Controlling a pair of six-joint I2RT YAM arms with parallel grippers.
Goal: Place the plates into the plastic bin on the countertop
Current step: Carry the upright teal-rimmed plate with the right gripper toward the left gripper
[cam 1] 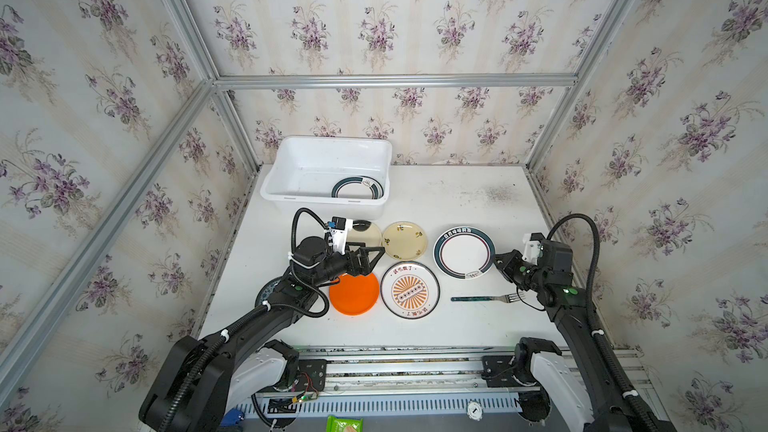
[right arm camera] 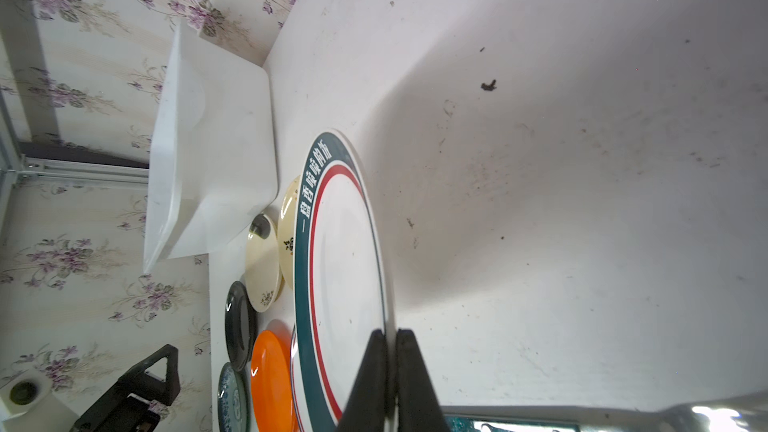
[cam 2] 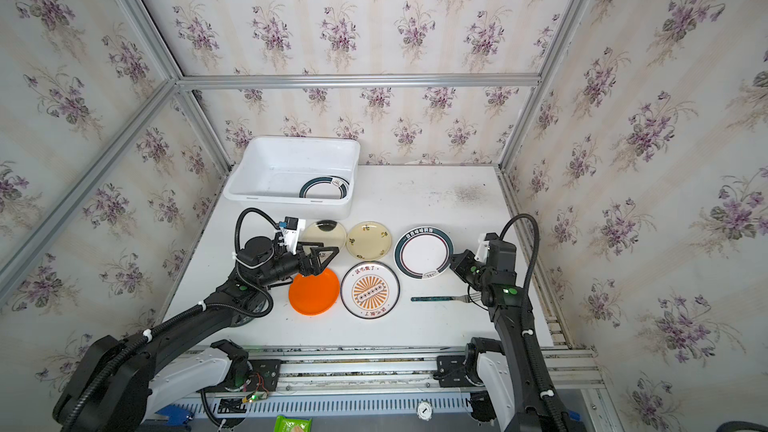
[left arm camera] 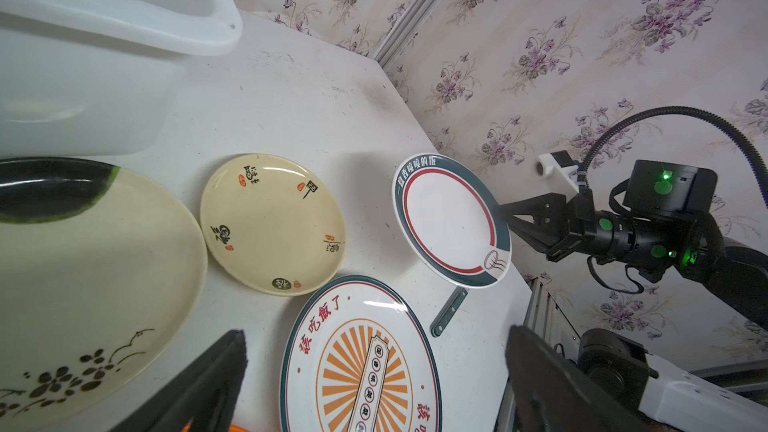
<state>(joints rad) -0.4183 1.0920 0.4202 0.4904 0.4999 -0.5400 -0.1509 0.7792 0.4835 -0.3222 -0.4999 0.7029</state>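
Closest to my right wrist camera, my right claw (right arm camera: pixel 391 333) is pressed together on the rim of the round white plate with dark teal and red rings (right arm camera: pixel 345 268), pinching it edge-on. Beyond it I see the large white rectangular plastic bin (right arm camera: pixel 216 151), an orange plate (right arm camera: pixel 270 380), a black plate (right arm camera: pixel 240 326) and a blue-patterned plate (right arm camera: pixel 232 401). That last one is blurred, so I only think it is a plate.

From my left wrist camera, my left claw (left arm camera: pixel 376 332) is spread wide with nothing between its fingers (left arm camera: pixel 208 384), hanging over the white plate with an orange sunburst (left arm camera: pixel 361 367). Near that lie a cream plate with small black and red marks (left arm camera: pixel 272 224) and a cream plate with a dark patch and painted blossoms (left arm camera: pixel 91 276). The ringed plate I pinch sits tilted, a dark-handled metal fork (left arm camera: pixel 451 311) lying near it.

In both top views a second teal-ringed plate (cam 1: pixel 357 189) lies inside the bin, toward its right end. The bin stands at the back left of the scuffed white countertop (cam 1: pixel 457 197), and the loose plates lie on the countertop in front of it.
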